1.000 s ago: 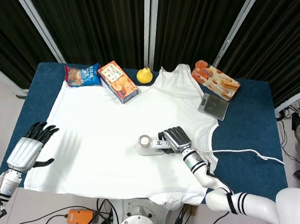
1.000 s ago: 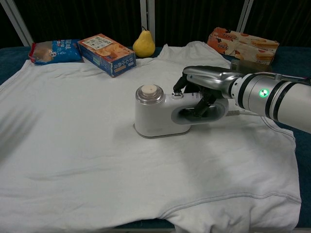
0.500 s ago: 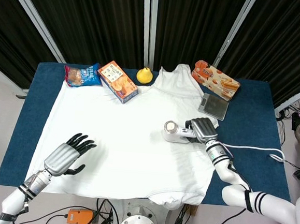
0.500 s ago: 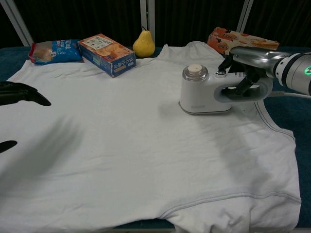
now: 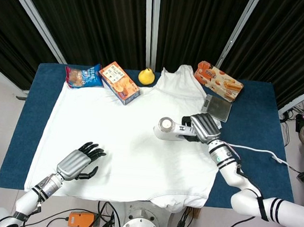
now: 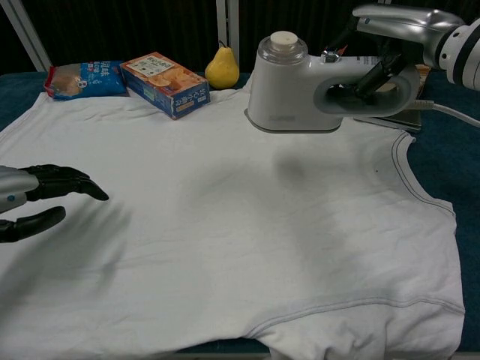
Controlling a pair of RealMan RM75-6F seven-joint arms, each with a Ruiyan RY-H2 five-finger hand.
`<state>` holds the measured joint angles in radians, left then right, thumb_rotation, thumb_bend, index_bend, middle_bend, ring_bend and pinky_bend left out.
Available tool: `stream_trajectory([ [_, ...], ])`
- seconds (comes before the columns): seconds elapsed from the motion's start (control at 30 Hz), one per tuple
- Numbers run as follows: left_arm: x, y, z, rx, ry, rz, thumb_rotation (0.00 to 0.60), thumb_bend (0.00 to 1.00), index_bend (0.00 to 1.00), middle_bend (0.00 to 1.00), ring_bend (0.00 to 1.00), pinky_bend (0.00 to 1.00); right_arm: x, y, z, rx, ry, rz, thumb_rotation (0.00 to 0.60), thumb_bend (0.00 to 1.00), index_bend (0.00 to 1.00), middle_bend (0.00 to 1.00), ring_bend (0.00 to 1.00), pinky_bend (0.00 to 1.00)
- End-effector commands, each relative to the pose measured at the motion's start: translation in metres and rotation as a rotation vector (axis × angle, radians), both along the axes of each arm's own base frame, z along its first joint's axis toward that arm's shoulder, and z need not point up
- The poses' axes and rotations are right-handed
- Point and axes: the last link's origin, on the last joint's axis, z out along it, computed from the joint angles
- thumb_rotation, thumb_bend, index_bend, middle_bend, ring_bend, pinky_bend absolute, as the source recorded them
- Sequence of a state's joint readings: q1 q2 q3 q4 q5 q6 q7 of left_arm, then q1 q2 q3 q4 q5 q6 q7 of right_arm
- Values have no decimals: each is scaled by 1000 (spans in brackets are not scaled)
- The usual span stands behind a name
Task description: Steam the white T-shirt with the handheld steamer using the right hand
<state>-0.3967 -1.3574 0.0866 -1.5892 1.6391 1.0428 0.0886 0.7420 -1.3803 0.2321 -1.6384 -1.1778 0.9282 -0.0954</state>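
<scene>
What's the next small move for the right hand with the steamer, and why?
Probably lower it. The right hand holds the handheld steamer by its handle, lifted clear of the white T-shirt, with its shadow on the cloth beneath. Easing the soleplate down onto the upper chest area would let steaming resume. The left hand hovers open near the shirt's left edge, out of the way.

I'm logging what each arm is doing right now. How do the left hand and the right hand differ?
The right hand grips the steamer by its handle; the left hand holds nothing, fingers apart. The right hand is raised, with the steamer clear of the T-shirt; the left hand sits low over its near left part. Both have dark fingers.
</scene>
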Motion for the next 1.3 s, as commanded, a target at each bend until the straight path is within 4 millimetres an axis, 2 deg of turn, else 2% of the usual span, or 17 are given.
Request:
stream_trajectory([
  [0.03,-7,-4,-6,1,11,23,0,431,158,130,5,0,10,9,-16,45,0,34,600,682,983,900,847,1000],
  [0.2,-17,-8,-11,1,29,45,0,431,158,131,5,0,17,22,-41,102,38,83,600,683,983,900,847,1000],
  [0.37,-22,-11,-15,7,33,50,0,431,158,131,5,0,15,30,-68,126,112,120,600,682,983,900,847,1000],
  [0.57,-24,-12,-17,8,34,50,0,430,158,131,6,0,3,25,-80,109,171,101,600,683,985,900,847,1000],
  [0.83,-24,-11,-17,21,31,46,0,429,158,131,8,0,-26,2,-63,-5,215,21,600,682,987,900,847,1000],
  [1.13,-25,-9,-14,41,25,46,0,429,158,131,8,0,-77,-28,-30,-109,226,-146,600,682,988,900,847,1000],
  [1.2,-25,-9,-12,47,25,44,0,428,158,131,8,0,-80,-29,-23,-124,193,-157,600,683,988,900,847,1000],
  [1.3,-24,-8,-11,56,23,41,0,429,158,131,9,0,-73,-22,-12,-131,102,-132,600,683,988,900,847,1000],
])
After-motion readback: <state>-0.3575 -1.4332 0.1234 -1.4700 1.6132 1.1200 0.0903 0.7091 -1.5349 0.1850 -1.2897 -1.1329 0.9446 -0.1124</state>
